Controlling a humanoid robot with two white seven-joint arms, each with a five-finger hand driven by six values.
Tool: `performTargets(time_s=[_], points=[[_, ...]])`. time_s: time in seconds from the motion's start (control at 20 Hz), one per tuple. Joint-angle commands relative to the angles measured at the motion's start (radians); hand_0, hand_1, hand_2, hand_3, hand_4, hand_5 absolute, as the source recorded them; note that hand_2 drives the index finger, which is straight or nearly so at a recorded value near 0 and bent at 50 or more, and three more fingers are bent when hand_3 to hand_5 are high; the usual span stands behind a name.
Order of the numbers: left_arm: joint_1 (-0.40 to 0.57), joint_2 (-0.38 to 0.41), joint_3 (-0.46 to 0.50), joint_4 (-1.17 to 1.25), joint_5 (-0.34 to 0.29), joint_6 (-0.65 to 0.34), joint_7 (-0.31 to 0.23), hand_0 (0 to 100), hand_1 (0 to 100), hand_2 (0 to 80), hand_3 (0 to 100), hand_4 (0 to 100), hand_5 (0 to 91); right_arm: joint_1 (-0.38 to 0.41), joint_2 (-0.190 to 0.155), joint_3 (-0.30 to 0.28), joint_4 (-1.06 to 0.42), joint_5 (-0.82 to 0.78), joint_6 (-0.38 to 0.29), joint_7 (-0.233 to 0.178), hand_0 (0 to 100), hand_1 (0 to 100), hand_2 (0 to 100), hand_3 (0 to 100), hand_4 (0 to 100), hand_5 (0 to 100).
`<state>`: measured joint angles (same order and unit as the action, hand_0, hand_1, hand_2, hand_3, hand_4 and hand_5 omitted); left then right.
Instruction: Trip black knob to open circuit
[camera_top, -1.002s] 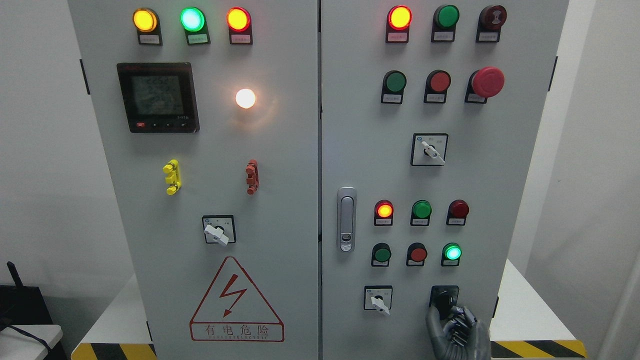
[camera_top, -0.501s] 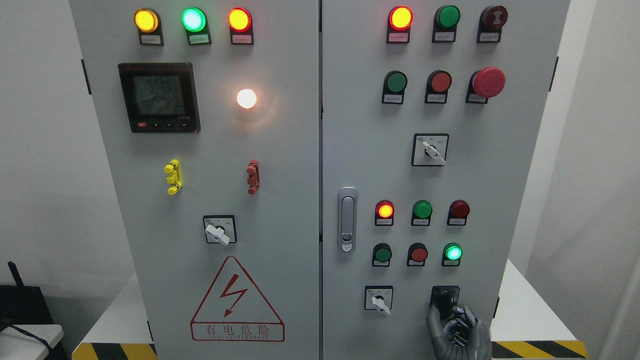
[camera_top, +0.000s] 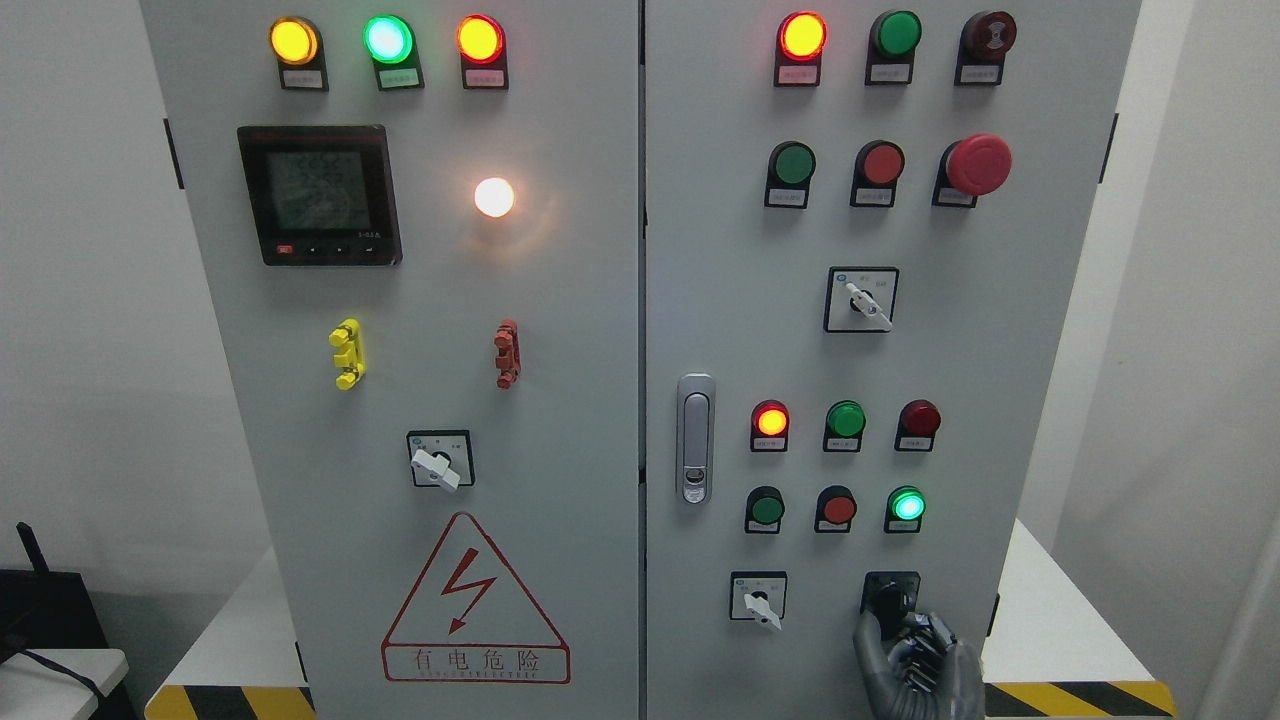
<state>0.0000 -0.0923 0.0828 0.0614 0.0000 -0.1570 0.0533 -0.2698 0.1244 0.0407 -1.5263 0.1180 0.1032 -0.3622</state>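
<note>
Grey cabinet (camera_top: 600, 400): right hand (camera_top: 915, 665) fingers on black knob (camera_top: 890, 600)

Grey cabinet (camera_top: 560, 300), digital meter (camera_top: 318, 194), red e-stop (camera_top: 978, 164), warning triangle (camera_top: 474, 600)

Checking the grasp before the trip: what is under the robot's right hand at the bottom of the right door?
The right hand covers the lower part of the black knob; its square black plate shows above the fingers. Which way the knob points is hidden.
</note>
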Motion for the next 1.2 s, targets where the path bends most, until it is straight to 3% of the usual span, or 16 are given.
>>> performTargets(time_s=[0.0, 1.15], points=[[-0.008, -0.001, 0.0, 0.0, -0.032, 0.001, 0.0, 12, 39, 0.0, 0, 0, 0.0, 0.0, -0.003, -0.005, 0.002, 0.0, -0.002, 0.0, 49, 73, 57, 90, 94, 99], [-0.008, 0.0, 0.0, 0.0, -0.032, 0.001, 0.0, 12, 39, 0.0, 0, 0, 0.0, 0.001, -0.006, -0.007, 0.002, 0.002, -0.002, 0.0, 48, 77, 56, 89, 92, 99]])
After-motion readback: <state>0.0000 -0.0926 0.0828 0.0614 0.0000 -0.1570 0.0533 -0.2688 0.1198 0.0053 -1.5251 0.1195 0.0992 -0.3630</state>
